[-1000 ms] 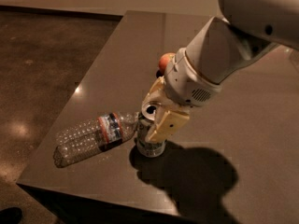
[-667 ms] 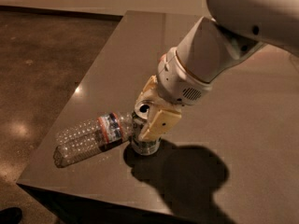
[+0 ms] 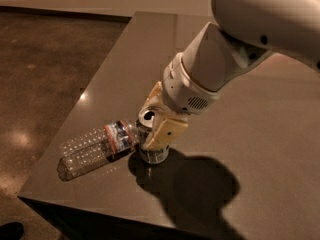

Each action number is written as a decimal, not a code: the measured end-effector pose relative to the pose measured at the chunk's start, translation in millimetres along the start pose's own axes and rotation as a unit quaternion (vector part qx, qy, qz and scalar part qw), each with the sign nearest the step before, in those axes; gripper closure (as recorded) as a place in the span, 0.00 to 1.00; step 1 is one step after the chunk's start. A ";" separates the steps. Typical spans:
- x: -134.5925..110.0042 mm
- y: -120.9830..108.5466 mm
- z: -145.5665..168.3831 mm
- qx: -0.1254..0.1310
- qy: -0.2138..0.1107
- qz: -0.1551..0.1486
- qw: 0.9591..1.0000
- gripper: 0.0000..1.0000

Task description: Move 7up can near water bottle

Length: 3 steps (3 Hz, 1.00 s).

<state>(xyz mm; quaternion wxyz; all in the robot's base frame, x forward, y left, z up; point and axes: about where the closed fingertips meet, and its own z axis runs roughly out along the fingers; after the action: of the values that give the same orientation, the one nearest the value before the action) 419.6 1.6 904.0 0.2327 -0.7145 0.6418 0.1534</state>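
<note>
My hand (image 3: 154, 132) is opening around the 7up can (image 3: 153, 155), one finger on each side, to leave it upright on the desk (image 3: 270, 149). The can stands just beside the cap end of the water bottle (image 3: 92, 146), which lies flat. Placement looks good; letting go is under way.

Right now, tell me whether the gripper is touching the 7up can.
Touching. The camera view shows the gripper opening around the upright 7up can, still against its side, next to the water bottle's cap end.
</note>
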 end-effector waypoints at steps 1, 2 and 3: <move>-1.9 0.8 -1.1 0.001 0.000 -0.002 1.000 0.36; -4.2 1.8 -2.2 0.003 0.001 -0.004 1.000 0.05; -5.2 2.3 -2.7 0.003 0.001 -0.005 1.000 0.00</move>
<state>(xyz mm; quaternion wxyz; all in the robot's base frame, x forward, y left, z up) 416.5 4.4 908.7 0.2348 -0.7174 0.6387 0.1491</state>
